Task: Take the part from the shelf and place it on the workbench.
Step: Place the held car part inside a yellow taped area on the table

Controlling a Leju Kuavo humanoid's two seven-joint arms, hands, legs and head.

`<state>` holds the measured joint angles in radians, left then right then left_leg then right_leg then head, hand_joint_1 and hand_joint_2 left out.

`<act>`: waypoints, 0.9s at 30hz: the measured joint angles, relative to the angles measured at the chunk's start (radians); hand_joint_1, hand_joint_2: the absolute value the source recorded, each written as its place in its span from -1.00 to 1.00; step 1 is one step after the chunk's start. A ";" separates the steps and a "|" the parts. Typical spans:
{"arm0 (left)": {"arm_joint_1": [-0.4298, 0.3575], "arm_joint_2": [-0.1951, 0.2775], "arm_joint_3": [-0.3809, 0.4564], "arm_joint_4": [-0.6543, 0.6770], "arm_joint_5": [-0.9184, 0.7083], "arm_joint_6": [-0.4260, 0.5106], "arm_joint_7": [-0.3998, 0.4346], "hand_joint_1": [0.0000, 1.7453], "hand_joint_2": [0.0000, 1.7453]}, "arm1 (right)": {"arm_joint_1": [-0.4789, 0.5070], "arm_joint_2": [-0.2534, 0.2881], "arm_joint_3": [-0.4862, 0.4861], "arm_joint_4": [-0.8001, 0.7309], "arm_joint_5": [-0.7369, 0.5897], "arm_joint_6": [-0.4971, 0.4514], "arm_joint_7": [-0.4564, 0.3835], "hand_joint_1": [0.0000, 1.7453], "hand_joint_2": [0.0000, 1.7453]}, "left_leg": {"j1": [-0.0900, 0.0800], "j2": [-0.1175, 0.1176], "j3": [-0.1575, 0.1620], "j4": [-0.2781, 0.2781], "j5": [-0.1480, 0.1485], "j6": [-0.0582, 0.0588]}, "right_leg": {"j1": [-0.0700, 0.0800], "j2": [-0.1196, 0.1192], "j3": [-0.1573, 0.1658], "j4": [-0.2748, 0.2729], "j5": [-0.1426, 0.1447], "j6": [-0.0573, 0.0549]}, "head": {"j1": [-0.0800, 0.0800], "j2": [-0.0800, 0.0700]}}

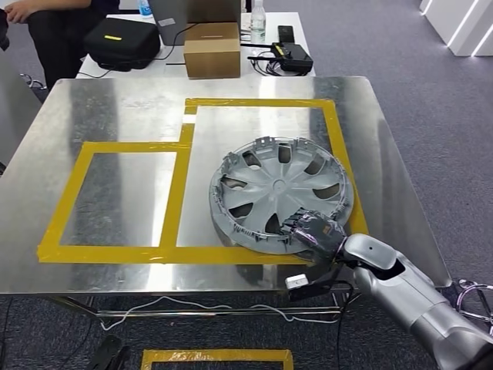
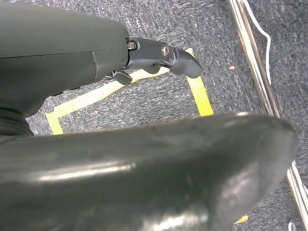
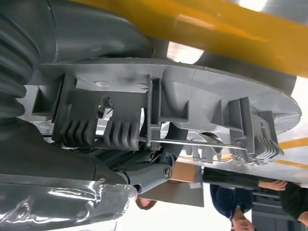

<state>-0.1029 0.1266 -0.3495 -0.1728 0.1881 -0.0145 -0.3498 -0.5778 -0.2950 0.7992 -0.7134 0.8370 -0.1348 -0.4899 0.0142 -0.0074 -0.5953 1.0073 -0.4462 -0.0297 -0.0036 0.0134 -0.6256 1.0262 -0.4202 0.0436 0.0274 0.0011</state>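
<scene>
Counted: one hubcap, one workbench, two taped rectangles, one cardboard box, one black case, two bottles.

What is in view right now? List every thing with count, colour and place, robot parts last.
Wheel cover: one, grey, lying on the metal table inside the larger taped box, its near right edge over the tape.
Table: one, shiny metal, in front of the robot.
Tape outlines: two joined boxes, yellow, on the table; another yellow outline on the carpet below.
Cardboard box: one, brown, on the white table behind.
Black case: one, beside the box.
Water bottles: two, clear, on the white table.
Black devices: on the white table's right end.
People: at least two, dark clothes, far left.
Right hand: dark grey, gripping the wheel cover's near rim.
Left hand: dark, hanging over the carpet.
</scene>
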 joint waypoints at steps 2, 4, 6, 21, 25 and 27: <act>-0.001 0.000 0.000 0.000 -0.002 0.000 0.000 -1.00 -1.00 | 0.001 0.000 0.000 0.000 0.000 -0.002 -0.003 1.00 1.00 | 0.003 0.001 0.000 -0.002 0.004 0.012 | -0.002 -0.003 -0.012 0.024 -0.021 0.010 | 0.004 0.000; -0.001 0.000 -0.001 -0.001 -0.004 0.000 0.000 -1.00 -1.00 | 0.001 0.001 0.001 0.000 0.003 -0.002 -0.009 1.00 1.00 | 0.004 0.001 0.000 -0.003 0.006 0.020 | -0.003 -0.005 -0.056 0.131 -0.082 0.017 | 0.008 0.000; -0.001 -0.001 -0.002 -0.001 -0.007 0.000 0.000 -1.00 -1.00 | 0.000 0.003 0.004 0.000 0.006 -0.002 -0.015 1.00 1.00 | 0.003 0.001 -0.001 -0.003 0.006 0.023 | -0.004 -0.005 -0.110 0.258 -0.134 0.021 | 0.010 0.000; 0.012 0.001 -0.008 -0.003 -0.009 -0.022 0.006 -1.00 -1.00 | -0.026 -0.010 -0.011 0.017 -0.033 -0.029 -0.020 -1.00 -1.00 | 0.002 0.000 -0.112 0.227 -0.114 -0.026 | -0.008 -0.005 0.015 0.000 -0.014 -0.026 | -0.004 0.000; 0.017 0.002 -0.009 -0.003 -0.005 -0.013 -0.003 -1.00 -1.00 | 0.004 -0.032 -0.039 0.020 -0.056 -0.076 -0.006 -1.00 -1.00 | 0.002 0.001 -0.084 0.174 -0.049 -0.022 | -0.008 -0.005 0.016 0.001 -0.013 -0.023 | -0.005 0.000; 0.018 0.003 -0.008 -0.003 -0.004 -0.010 -0.006 -1.00 -1.00 | 0.019 -0.048 -0.062 0.018 -0.067 -0.099 -0.004 -1.00 -1.00 | 0.003 0.000 -0.024 0.055 -0.006 -0.018 | -0.004 -0.005 0.013 0.005 -0.014 -0.013 | -0.007 0.000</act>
<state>-0.0853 0.1295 -0.3579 -0.1755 0.1843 -0.0245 -0.3558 -0.5585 -0.3427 0.7369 -0.6955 0.7699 -0.2333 -0.4944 0.0171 -0.0071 -0.6193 1.0626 -0.4521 -0.0480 -0.0075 0.0079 -0.6123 1.0311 -0.4344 0.0301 0.0199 0.0011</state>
